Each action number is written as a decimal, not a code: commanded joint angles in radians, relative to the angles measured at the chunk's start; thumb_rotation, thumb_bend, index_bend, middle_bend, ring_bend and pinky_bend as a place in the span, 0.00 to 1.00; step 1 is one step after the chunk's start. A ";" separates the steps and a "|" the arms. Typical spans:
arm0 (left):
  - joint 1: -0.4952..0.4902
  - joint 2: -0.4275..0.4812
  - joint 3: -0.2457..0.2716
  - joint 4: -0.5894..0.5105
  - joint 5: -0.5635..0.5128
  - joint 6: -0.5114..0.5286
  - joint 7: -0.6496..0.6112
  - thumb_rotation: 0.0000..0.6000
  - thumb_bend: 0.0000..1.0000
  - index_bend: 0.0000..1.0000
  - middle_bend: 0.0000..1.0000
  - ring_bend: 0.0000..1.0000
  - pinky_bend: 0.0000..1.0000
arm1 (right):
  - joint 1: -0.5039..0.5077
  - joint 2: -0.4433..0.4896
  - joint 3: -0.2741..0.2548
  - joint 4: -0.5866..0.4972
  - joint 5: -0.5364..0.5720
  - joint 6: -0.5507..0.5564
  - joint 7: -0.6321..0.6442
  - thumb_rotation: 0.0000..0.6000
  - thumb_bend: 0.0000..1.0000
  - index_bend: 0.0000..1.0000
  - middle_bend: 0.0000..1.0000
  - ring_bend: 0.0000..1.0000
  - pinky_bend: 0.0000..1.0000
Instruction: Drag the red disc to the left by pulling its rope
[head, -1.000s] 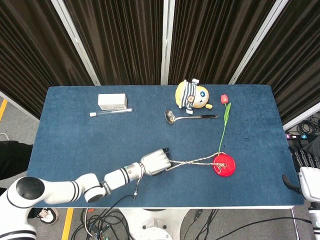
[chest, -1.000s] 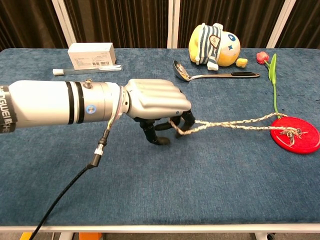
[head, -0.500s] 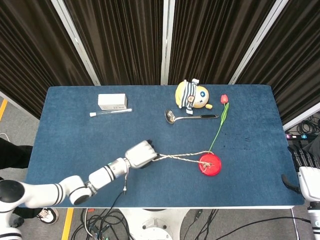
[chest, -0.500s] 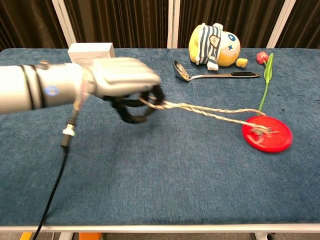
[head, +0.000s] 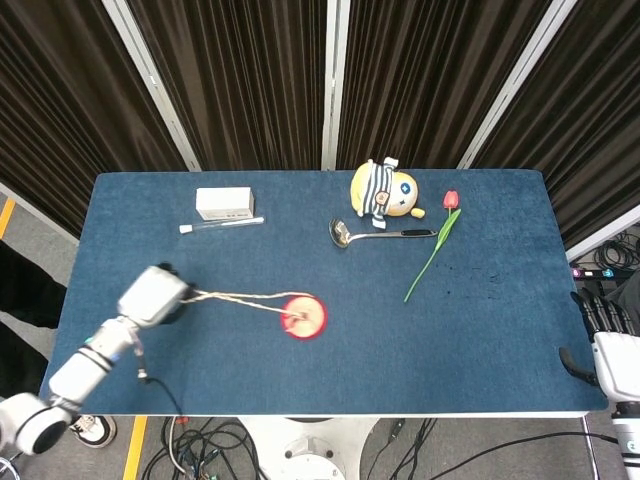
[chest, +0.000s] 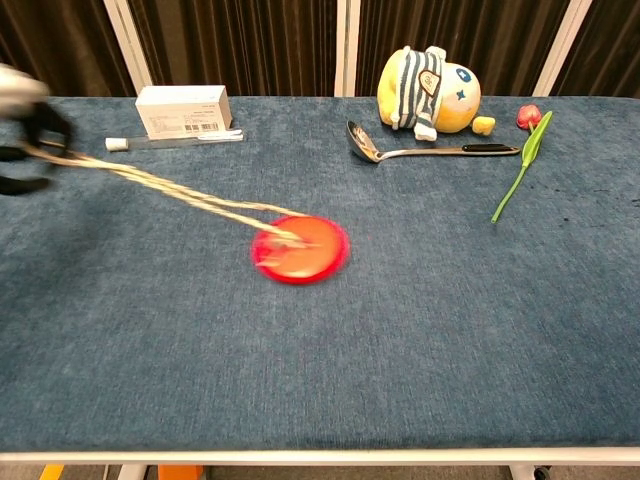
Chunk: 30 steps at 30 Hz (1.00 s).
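Observation:
The red disc (head: 302, 318) lies near the middle of the blue table, motion-blurred in the chest view (chest: 299, 249). Its twisted rope (head: 238, 298) runs taut from the disc leftward to my left hand (head: 152, 296), which grips the rope's end close to the table's left side. In the chest view only part of the left hand (chest: 28, 130) shows at the left edge, with the rope (chest: 170, 189) stretched toward it. My right hand (head: 606, 335) hangs off the table's right edge, fingers apart, holding nothing.
At the back stand a white box (head: 224, 203) with a thin tube (head: 221, 225) in front, a striped plush toy (head: 385, 191), a metal ladle (head: 380, 234) and a red tulip (head: 436, 244) lying slanted right of centre.
My left hand has swept far to the left with the rope, dragging the red disc from the right part of the table to near its middle. The tulip's stem has swung.

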 joint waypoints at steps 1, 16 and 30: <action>0.064 0.057 0.014 0.040 -0.042 0.042 -0.027 1.00 0.38 0.76 0.91 0.55 0.37 | 0.000 0.002 0.000 -0.008 -0.001 0.002 -0.007 1.00 0.26 0.00 0.00 0.00 0.00; 0.157 0.107 -0.093 0.146 -0.342 0.055 0.176 1.00 0.38 0.77 0.92 0.56 0.37 | 0.006 -0.005 -0.005 -0.025 -0.002 -0.009 -0.034 1.00 0.26 0.00 0.00 0.00 0.00; 0.189 0.099 -0.164 0.032 -0.262 0.117 0.087 1.00 0.38 0.78 0.92 0.57 0.38 | 0.011 -0.013 -0.008 -0.012 0.001 -0.021 -0.027 1.00 0.26 0.00 0.00 0.00 0.00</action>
